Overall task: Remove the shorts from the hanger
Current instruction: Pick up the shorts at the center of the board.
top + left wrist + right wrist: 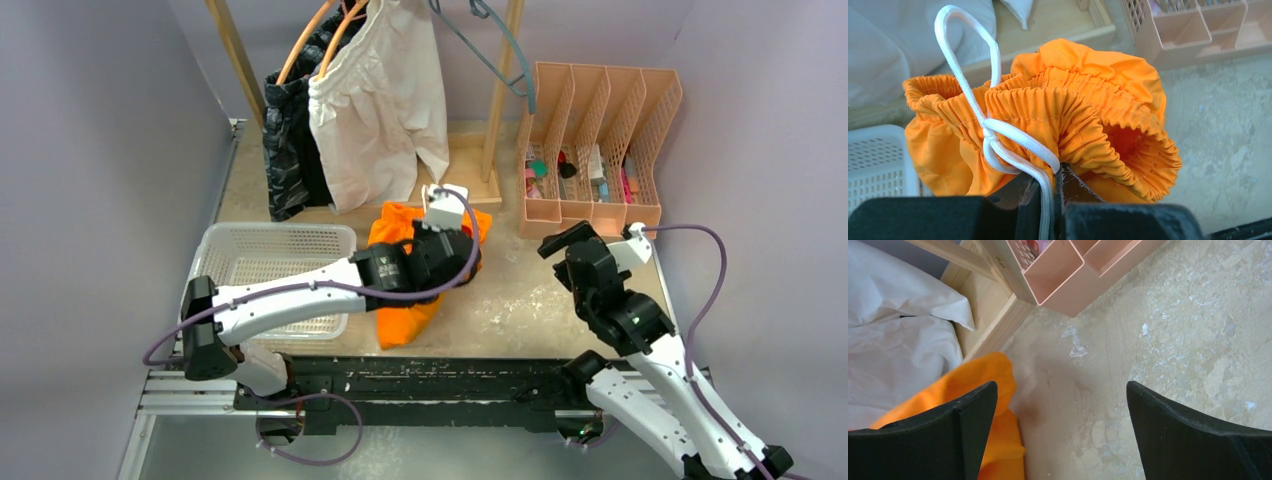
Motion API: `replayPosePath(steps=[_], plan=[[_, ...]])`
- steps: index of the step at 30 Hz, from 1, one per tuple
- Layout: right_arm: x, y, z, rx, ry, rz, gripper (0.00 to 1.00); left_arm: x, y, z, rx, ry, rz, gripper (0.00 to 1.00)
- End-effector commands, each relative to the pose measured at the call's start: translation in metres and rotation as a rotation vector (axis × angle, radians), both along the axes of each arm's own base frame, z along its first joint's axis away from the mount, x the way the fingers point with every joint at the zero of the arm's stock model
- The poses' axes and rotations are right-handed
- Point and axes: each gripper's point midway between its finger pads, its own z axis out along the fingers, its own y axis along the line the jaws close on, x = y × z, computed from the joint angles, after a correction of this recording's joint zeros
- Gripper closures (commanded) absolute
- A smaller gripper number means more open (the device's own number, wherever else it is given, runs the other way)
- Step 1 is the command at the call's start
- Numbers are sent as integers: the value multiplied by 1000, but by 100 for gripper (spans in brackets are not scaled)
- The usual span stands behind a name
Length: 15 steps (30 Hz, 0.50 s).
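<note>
Nearest the bases, the left gripper (1054, 177) has its jaws pressed together on the white drawstring (989, 134) of the orange shorts (1088, 100), pinching the cord just below its knot; whether any of the elastic waistband is caught with it is hard to tell, since the jaws sit at the bottom edge of the wrist view. This pair is already off its hanger and hangs from the left gripper above the table (520, 300), just beside the white basket (225, 240) on one side and near the pink organiser (545, 120) on the other. The right gripper (1060, 387) is spread wide over bare tabletop, holding nothing. The step in hand looks like clearing the orange pair away; the next move probably calls for carrying the lifted fabric left toward the basket and setting it down. Farther back, the white shorts (375, 110) and a camo pair (290, 150) hang on orange hangers (305, 45) from the wooden rack, with an empty blue-grey hanger (500, 50) beside them. The rail is cut off by the top of the overhead view, and whether a plain black pair hangs behind the camo one cannot be made out
</note>
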Motion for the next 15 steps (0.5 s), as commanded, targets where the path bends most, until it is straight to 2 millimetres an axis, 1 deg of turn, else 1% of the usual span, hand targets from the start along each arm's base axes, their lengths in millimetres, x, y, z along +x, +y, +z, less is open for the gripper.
replayPosePath(steps=[1,3,6,9,15], plan=[[7,4,5,1,-23,11,1,23,30,95,-136,-107,59,100],[8,5,5,0,-23,15,1,26,50,112,-113,-141,113,100],[8,5,3,-5,-20,16,1,31,78,130,-92,-173,189,100],[9,7,-1,2,-20,23,1,32,109,151,-66,-230,307,100],[13,15,-4,11,-8,45,1,24,157,186,-80,-299,453,100]])
